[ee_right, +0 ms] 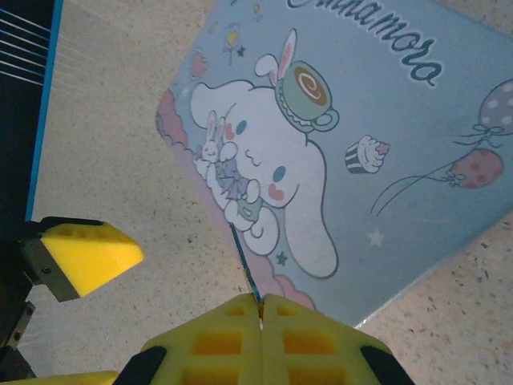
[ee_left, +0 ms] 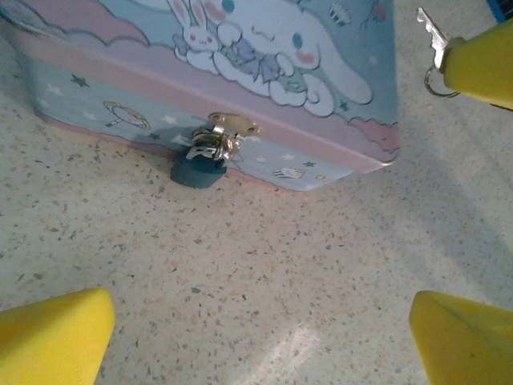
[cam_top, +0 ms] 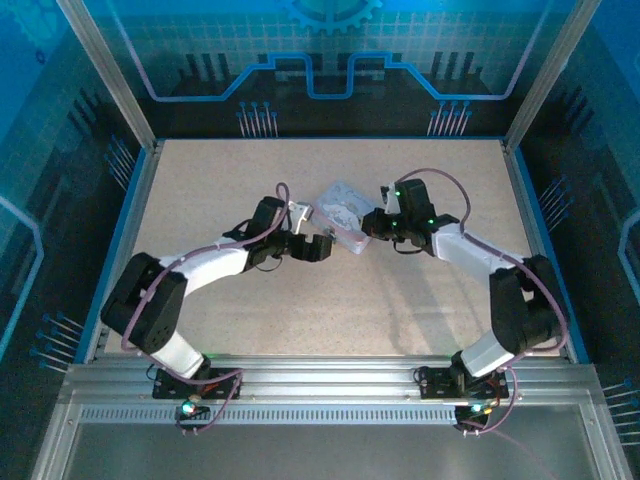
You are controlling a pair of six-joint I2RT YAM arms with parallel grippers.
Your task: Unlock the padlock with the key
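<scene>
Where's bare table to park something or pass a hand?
Free: the far strip between the tin and the back wall, and the near stretch of table between both arms. Crowded: the tin's near side, where the left gripper, the right gripper with the key and the padlock meet.

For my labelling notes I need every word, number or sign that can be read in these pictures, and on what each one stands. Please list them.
"innamoro", in dark script, its start cut off by the picture's top edge, on the lid of the tin box.
On the padlock and the key: nothing readable.
</scene>
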